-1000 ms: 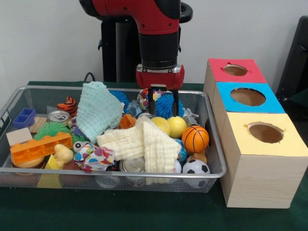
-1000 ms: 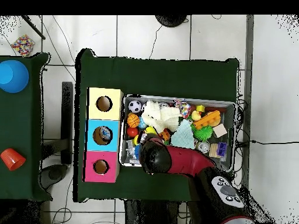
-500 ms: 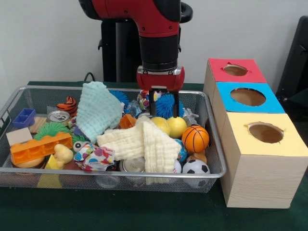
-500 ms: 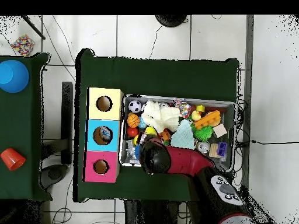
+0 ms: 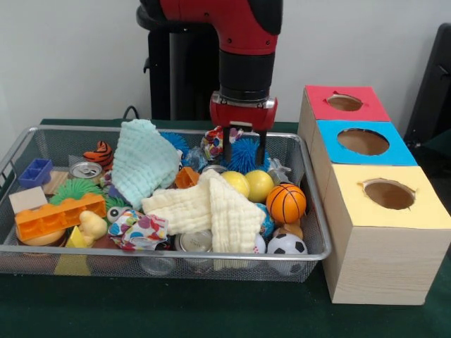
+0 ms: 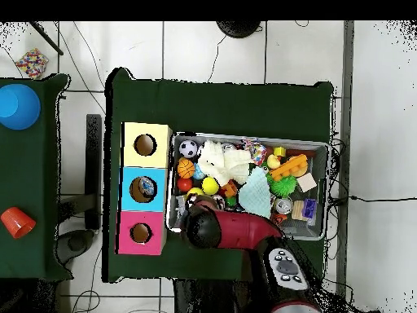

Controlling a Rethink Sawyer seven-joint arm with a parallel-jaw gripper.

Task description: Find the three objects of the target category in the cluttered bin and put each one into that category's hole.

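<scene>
currently pincer (image 5: 244,146) spread and empty, hanging over the far side of the wire bin (image 5: 313,232), just above the blue spiky ball (image 5: 244,155); yellow balls (image 5: 259,185), basketball (image 5: 286,203), soccer ball (image 5: 286,245) lie near the bin's box-side end

I see balls in the wire bin (image 5: 313,211), by its box-side end: two yellow balls (image 5: 259,184), an orange basketball (image 5: 286,203), and a soccer ball (image 5: 287,246).
</scene>
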